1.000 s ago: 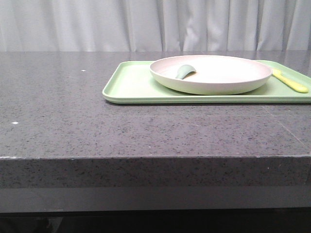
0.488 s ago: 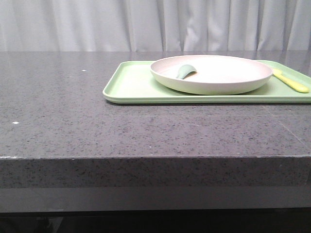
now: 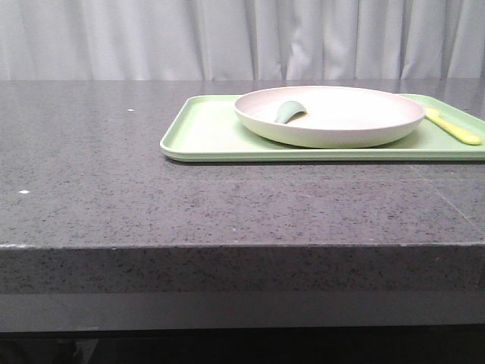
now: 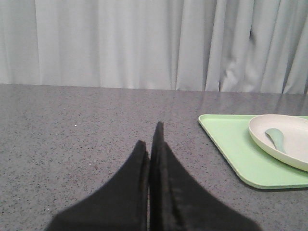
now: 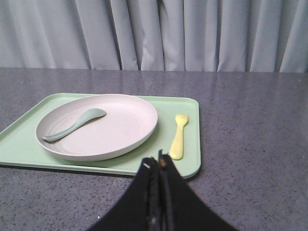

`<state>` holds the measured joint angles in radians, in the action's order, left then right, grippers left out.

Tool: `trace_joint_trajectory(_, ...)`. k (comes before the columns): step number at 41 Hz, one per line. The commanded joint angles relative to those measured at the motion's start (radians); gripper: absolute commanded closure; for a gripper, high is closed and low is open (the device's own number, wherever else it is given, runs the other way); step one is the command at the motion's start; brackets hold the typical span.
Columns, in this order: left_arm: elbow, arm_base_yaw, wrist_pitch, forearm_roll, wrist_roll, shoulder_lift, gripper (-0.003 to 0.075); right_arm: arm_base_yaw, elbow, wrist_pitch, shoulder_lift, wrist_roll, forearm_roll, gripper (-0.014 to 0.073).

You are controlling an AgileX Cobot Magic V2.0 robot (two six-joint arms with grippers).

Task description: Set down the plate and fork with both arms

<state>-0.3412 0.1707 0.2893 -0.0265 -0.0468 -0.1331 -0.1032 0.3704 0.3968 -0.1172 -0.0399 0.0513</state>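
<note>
The pale pinkish-white plate (image 3: 356, 125) sits on a light green tray (image 3: 204, 133) at the back right of the table. It also shows in the right wrist view (image 5: 120, 125) and partly in the left wrist view (image 4: 293, 154). The small yellow fork (image 3: 453, 126) lies on the tray just right of the plate, clear in the right wrist view (image 5: 178, 137). My left gripper (image 4: 151, 137) is shut and empty, over bare table left of the tray. My right gripper (image 5: 158, 163) is shut and empty, held well above the table, short of the tray. Neither gripper shows in the front view.
A grey-green spoon-like piece (image 3: 288, 111) lies inside the plate, also visible in the right wrist view (image 5: 72, 125). The dark speckled table (image 3: 114, 174) has its front edge near the camera. A grey curtain (image 3: 242, 38) hangs behind.
</note>
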Motion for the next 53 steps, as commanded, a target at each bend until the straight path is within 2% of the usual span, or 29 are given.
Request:
trace_joint_trajectory(1, -0.024, -0.001, -0.076, -0.003, -0.01, -0.015, 0.0738, 0.002, 0.022, -0.09, -0.011, 0.007, -0.012, 0.0713)
trace_joint_trajectory(29, -0.004, -0.011, -0.078, -0.003, -0.01, -0.003, 0.0738, 0.002, 0.022, -0.09, -0.011, 0.007, -0.012, 0.0713)
trace_joint_trajectory(39, 0.135, -0.131, -0.078, -0.003, -0.01, 0.121, 0.0738, 0.002, 0.022, -0.09, -0.011, 0.007, -0.012, 0.0713)
trace_joint_trajectory(48, 0.255, -0.144, -0.106, -0.003, -0.01, 0.16, 0.0738, 0.002, 0.022, -0.09, -0.011, 0.007, -0.012, 0.0713)
trace_joint_trajectory(53, 0.311, -0.144, -0.166, -0.003, -0.01, 0.16, 0.0738, 0.002, 0.022, -0.09, -0.011, 0.007, -0.012, 0.0713)
